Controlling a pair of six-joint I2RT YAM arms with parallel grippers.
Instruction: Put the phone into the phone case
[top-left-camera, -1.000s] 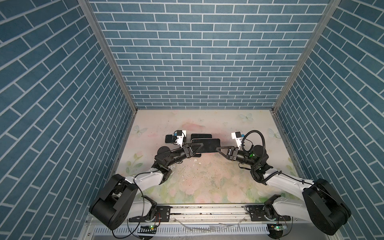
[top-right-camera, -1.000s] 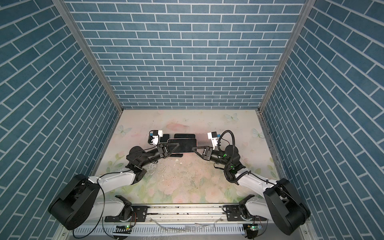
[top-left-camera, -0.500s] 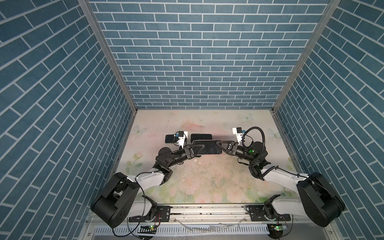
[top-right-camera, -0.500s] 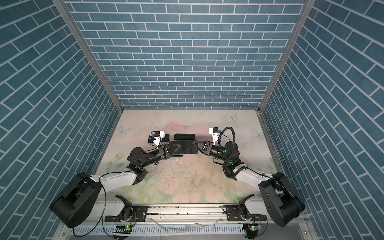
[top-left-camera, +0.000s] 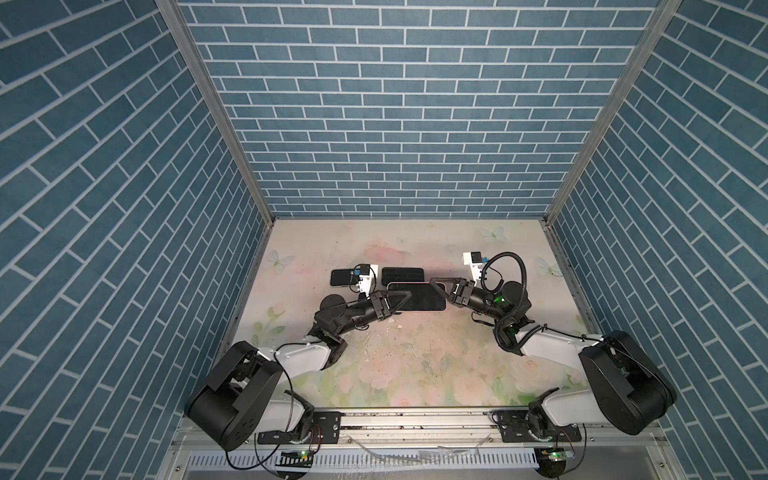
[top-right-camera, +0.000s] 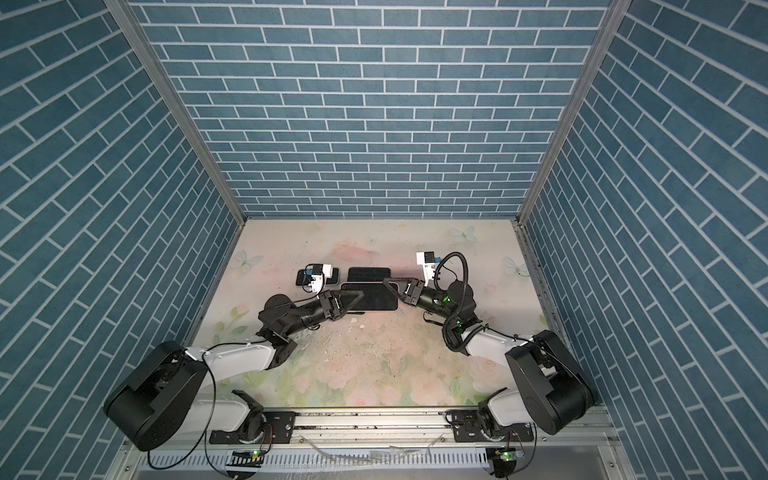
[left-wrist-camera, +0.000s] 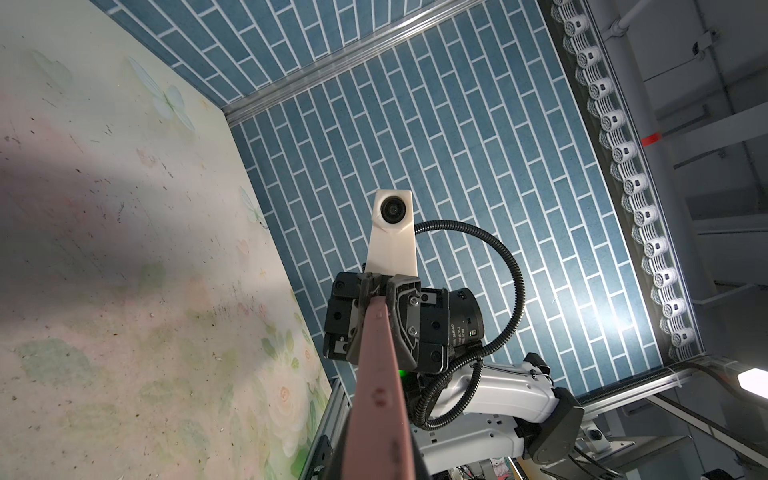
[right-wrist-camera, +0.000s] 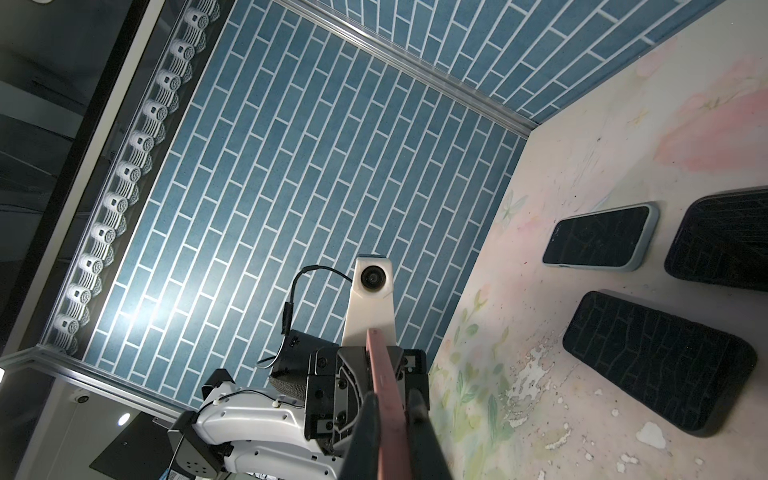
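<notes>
I have the left gripper (top-left-camera: 404, 296) and the right gripper (top-left-camera: 437, 285) each clamped on a short end of the pink-rimmed phone (top-left-camera: 419, 297), holding it level over the table (top-left-camera: 415, 357).

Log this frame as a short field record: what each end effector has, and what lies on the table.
left end effector: shut on one end of the pink phone case
right end effector: shut on the opposite end
case pose: level, clear of the table, dark face up
phone seated inside: cannot tell
lying on table: phone in a light-blue case; black slab beside it; second black slab nearer the held case
</notes>
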